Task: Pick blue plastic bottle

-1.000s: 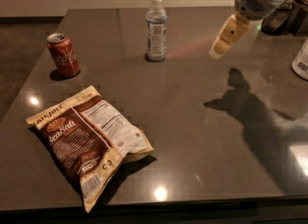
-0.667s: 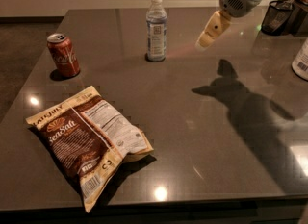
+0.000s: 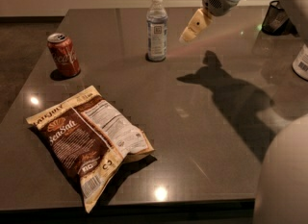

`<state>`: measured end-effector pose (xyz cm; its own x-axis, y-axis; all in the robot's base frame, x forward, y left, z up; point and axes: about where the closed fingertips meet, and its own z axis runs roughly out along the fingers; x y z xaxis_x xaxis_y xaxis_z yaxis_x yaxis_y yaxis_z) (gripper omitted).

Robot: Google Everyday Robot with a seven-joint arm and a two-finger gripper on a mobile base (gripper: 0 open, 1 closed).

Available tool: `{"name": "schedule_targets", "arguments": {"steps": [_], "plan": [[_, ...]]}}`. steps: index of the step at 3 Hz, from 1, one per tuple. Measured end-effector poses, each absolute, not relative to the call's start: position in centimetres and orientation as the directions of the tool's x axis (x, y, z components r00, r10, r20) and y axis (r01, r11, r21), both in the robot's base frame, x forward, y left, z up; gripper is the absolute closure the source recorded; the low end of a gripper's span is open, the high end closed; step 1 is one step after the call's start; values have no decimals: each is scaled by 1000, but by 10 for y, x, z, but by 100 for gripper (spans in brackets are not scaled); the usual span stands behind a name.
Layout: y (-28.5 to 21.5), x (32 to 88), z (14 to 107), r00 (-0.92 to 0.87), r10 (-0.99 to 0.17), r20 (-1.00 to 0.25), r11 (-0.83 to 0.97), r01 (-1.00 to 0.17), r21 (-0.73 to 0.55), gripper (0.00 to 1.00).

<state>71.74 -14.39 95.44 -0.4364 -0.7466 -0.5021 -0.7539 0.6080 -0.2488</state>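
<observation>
1. The step in hand is the reach: nothing is gripped yet, and the pick itself has not begun.
2. My hand hangs in the air over the far part of the counter, near the blue plastic bottle on its right side in the view, about level with its upper half and clearly apart from it.
3. From this angle my hand shows as 1 pale lump pointing down and toward the bottle. It is spread open. It carries nothing.
4. The bottle stands upright on the far middle of the counter, white cap on, label facing the camera, with nothing touching it.
5. The red soda can stands well off to the bottle's left. The chip bag lies flat nearer the front edge, and the white container sits at the right edge. None of the 3 crowds the bottle, so I judge the way in from the right to be free.
6. Next, I think I must keep my hand spread wider than the bottle, drop it to about label height, slide in sideways until the body sits inside, then close and lift straight up.
7. The bottle is tall, slim and probably light, so a bump before closing could tip it. The last stretch calls for slow, level travel.
</observation>
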Motion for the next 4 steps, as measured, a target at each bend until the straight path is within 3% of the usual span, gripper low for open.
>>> {"name": "schedule_targets", "arguments": {"steps": [4], "plan": [[-45,757,931,-284,-711,-643,485,-860,-157,0]]}}
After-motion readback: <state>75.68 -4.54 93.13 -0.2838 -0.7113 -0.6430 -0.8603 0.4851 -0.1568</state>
